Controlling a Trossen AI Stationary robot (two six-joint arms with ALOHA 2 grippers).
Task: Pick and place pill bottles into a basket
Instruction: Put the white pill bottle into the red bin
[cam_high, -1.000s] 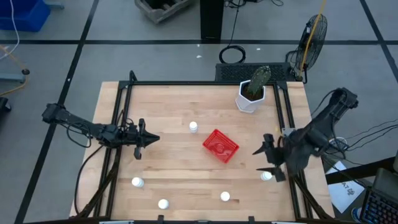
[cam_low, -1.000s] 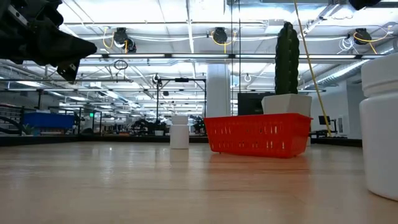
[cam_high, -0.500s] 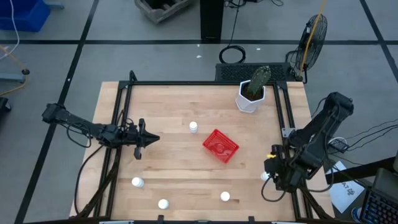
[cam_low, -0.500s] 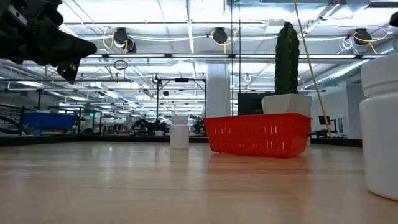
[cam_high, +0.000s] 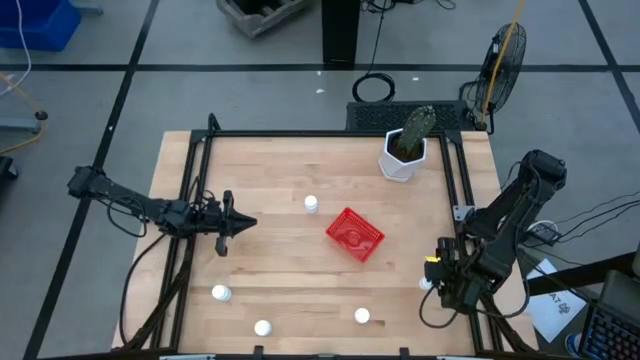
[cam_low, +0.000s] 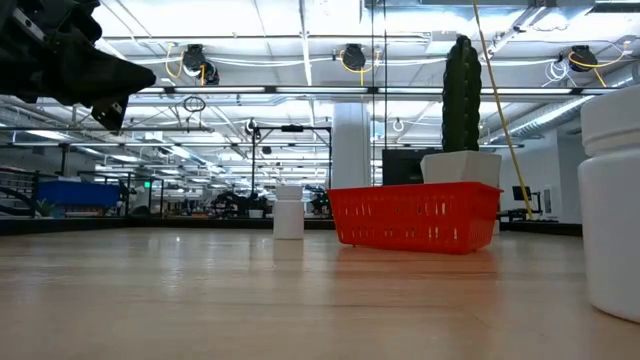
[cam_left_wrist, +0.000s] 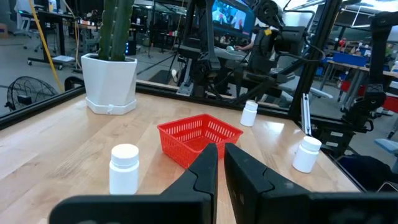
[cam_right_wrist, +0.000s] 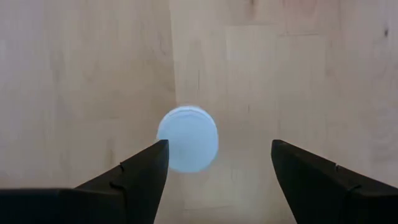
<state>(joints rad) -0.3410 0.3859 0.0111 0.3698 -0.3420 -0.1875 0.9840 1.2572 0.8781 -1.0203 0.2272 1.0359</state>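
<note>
We see our right gripper (cam_right_wrist: 214, 171) hanging over one pill bottle (cam_right_wrist: 187, 138) near the right edge of the table (cam_high: 280, 190). Its two fingers (cam_right_wrist: 134, 177) are spread wide, with nothing between them yet. The bottle's round white cap sits nearer one finger than the other, not in the middle. We think that is the main thing that could go wrong: if we go down like this, one finger may bump the cap and tip the little bottle over, and it could roll off, since the table edge is close. Our left gripper (cam_high: 232, 224) waits over the left part of the table with its fingers pressed together and holding nothing. The red basket (cam_high: 354, 234) sits near the middle of the table, well apart from the bottle we are after, and we cannot see any bottles in it. Another bottle (cam_high: 311, 204) stands just left of the basket, and three more (cam_high: 220, 293) (cam_high: 262, 327) (cam_high: 362, 316) stand along the front. A white pot with a cactus (cam_high: 404, 152) stands at the back, and we think it is out of our way when we carry the bottle over.
</note>
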